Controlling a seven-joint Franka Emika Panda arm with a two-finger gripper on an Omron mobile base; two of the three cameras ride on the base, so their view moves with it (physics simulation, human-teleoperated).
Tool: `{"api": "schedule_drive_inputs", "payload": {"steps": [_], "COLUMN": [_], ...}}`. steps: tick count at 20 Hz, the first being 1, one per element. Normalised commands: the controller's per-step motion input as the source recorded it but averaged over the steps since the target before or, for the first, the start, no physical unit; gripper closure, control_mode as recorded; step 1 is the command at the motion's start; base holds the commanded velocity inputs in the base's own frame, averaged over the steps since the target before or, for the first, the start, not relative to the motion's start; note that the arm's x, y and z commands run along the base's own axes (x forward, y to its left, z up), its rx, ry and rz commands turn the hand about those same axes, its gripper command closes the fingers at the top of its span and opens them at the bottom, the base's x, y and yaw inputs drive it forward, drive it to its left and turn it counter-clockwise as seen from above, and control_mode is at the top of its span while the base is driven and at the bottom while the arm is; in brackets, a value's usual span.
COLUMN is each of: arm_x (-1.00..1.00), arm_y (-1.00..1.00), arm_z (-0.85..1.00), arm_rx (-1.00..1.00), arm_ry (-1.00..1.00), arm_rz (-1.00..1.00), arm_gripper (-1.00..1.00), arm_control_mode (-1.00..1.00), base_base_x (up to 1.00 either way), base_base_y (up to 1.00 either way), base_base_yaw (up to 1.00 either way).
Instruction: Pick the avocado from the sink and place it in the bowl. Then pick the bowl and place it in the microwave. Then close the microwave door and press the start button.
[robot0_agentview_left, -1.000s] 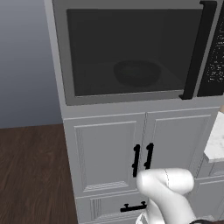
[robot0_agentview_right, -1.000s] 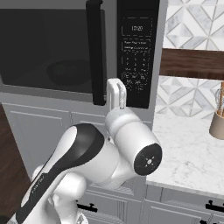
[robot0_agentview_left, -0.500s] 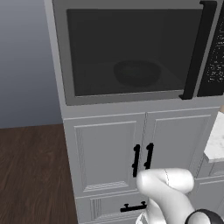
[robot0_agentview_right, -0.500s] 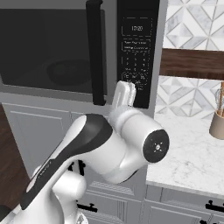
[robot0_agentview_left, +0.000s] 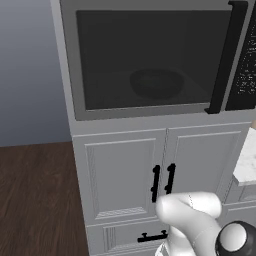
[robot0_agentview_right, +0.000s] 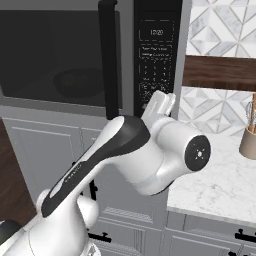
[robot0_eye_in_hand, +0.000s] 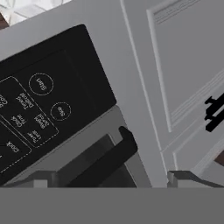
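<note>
End effector (robot0_agentview_right: 159, 103) open, before control panel (robot0_agentview_right: 158, 55)

Home kitchen, pretty clearly, and a rendered one at that.

You've got a built-in microwave (robot0_agentview_left: 150, 55) set into a tall grey unit, with its black control panel (robot0_agentview_right: 157, 55) on the right and paneled cabinet doors (robot0_agentview_left: 122, 175) with black bar handles underneath. Off to the right there's a white marble counter (robot0_agentview_right: 225, 182) with a geometric tile backsplash (robot0_agentview_right: 220, 25) behind it, and a holder of utensils (robot0_agentview_right: 248, 140) sitting on it. Dark wood floor (robot0_agentview_left: 35, 200) on the left.
</note>
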Motion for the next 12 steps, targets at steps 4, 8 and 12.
{"api": "schedule_drive_inputs", "payload": {"steps": [4, 8, 12], "arm_x": [0.28, 0.01, 0.31], "arm_y": [0.01, 0.0, 0.04], "arm_z": [-0.18, -0.28, -0.03], "arm_rx": [0.12, 0.1, 0.08], "arm_ry": [0.07, 0.01, 0.0], "arm_rz": [0.0, 0.0, 0.0], "arm_gripper": [-1.0, -1.0, -1.0], "arm_control_mode": [-1.0, -1.0, -1.0], "base_base_x": [0.0, 0.0, 0.0], "base_base_y": [0.0, 0.0, 0.0], "base_base_yaw": [0.0, 0.0, 0.0]}}
